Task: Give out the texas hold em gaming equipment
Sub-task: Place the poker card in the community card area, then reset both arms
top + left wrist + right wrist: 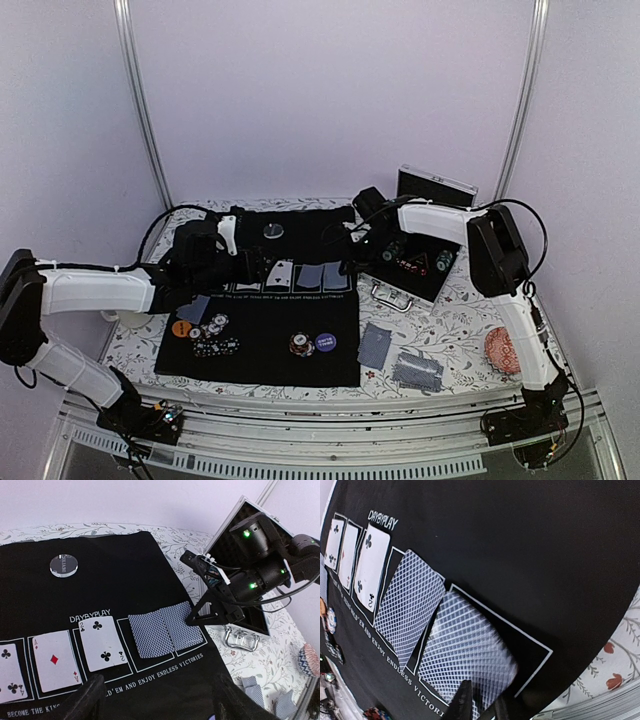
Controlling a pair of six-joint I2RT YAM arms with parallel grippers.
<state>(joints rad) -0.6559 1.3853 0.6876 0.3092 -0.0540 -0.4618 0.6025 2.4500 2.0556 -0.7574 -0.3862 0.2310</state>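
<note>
Black cloth [300, 222] is covering the middle of the flowery table [450, 320]. The last card [186, 630] is lying face down at the right end of a row on that cloth, just beside another face-down card [150, 636]. Three face-up cards [55, 660] are sitting further left in the same row.

The right gripper [481, 704] is touching the right edge of the last card. Its fingers are showing only a thin gap. The view is too blurry to tell if they are pinching the card or letting it go. The left gripper [160, 700] is hanging over the near side of the row, opened wide and holding nothing. Chips [215, 335] and an orange button [180, 327] are waiting nearer on the cloth.

It looks like the robot is finishing the row of five cards. Next, the right fingers are probably needing to open and lift straight up, so the card is not sliding out of its spot.
</note>
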